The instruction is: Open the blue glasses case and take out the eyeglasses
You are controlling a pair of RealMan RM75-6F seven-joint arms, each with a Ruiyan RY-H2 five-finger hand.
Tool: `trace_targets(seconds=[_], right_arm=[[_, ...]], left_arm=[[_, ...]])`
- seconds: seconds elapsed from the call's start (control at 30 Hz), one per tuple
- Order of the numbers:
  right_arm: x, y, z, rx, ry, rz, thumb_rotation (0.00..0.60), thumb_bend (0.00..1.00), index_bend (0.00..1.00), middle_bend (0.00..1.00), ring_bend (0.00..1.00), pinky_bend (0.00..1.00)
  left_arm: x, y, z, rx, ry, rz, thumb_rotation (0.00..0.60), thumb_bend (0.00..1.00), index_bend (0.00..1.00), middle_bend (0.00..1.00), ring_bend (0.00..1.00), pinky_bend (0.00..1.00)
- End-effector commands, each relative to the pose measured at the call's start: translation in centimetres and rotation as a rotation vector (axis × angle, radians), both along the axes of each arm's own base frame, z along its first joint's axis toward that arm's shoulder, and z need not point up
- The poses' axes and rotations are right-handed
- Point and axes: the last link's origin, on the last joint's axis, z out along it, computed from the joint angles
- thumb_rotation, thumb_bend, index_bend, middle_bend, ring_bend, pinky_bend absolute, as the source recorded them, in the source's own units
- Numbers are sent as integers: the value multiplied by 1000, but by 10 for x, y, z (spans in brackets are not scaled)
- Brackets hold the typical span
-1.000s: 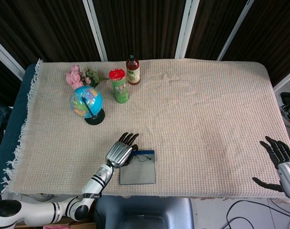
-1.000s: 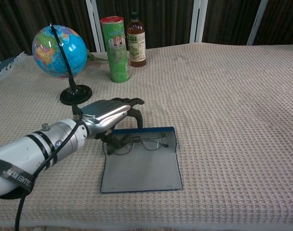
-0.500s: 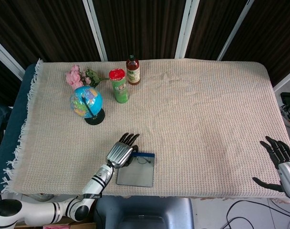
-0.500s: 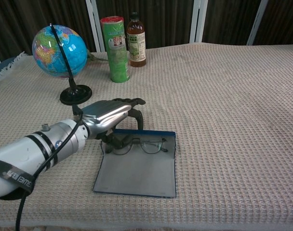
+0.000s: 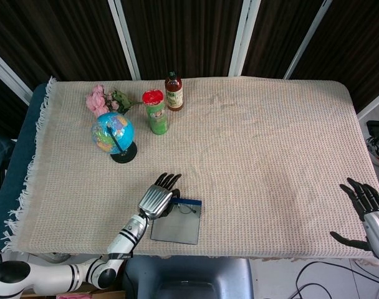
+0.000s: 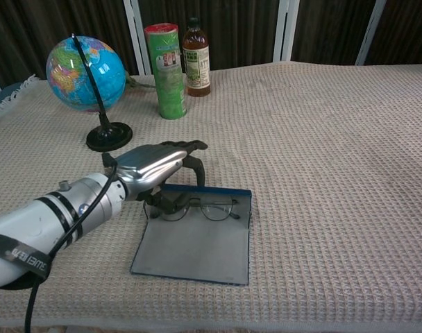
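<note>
The blue glasses case lies open in the lower middle of the chest view, its flap spread flat toward the bottom edge of the frame. The eyeglasses sit along its far edge, their long axis running left to right across the picture. My left hand arches over the left end of that frame, fingers curled down around it. I judge they touch the left lens, though my palm hides whether I truly hold it. So the glasses lie right under my fingertips and stretch away toward the right. My right hand hangs at the lower right corner of the head view, well apart, fingers spread and holding nothing. The left is plainly nearer.
</note>
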Motion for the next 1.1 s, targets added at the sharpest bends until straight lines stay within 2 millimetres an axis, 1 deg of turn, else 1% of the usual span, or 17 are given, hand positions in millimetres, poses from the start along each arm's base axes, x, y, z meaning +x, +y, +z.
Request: trace_targets(seconds=[0.03,0.23,0.47,0.87,0.93,1.1], right_arm=[[0,0,0,0,0,0,600,177,0,0,0,0],[0,0,0,1,0,1,600,177,0,0,0,0],[1,0,-1,1,1,2,600,177,0,0,0,0],[0,0,-1,0,2,2,600,177,0,0,0,0],[0,0,-1,0,2,2,600,177,0,0,0,0],[1,1,-1,-1,3,4,600,177,0,0,0,0]], left_arm=[[0,0,0,5,-10,-2,600,510,597,0,0,0],[1,0,1,18,-40,2,600,525,636,0,0,0],[-4,1,1,27,-55,19,600,527,650,2,0,0],[-5,2,2,68,-206,57,600,591,667,29,0,0],[-6,3,3,86,-247,69,600,594,667,32,0,0],[-10,4,2,100,-275,74,600,594,667,35,0,0]])
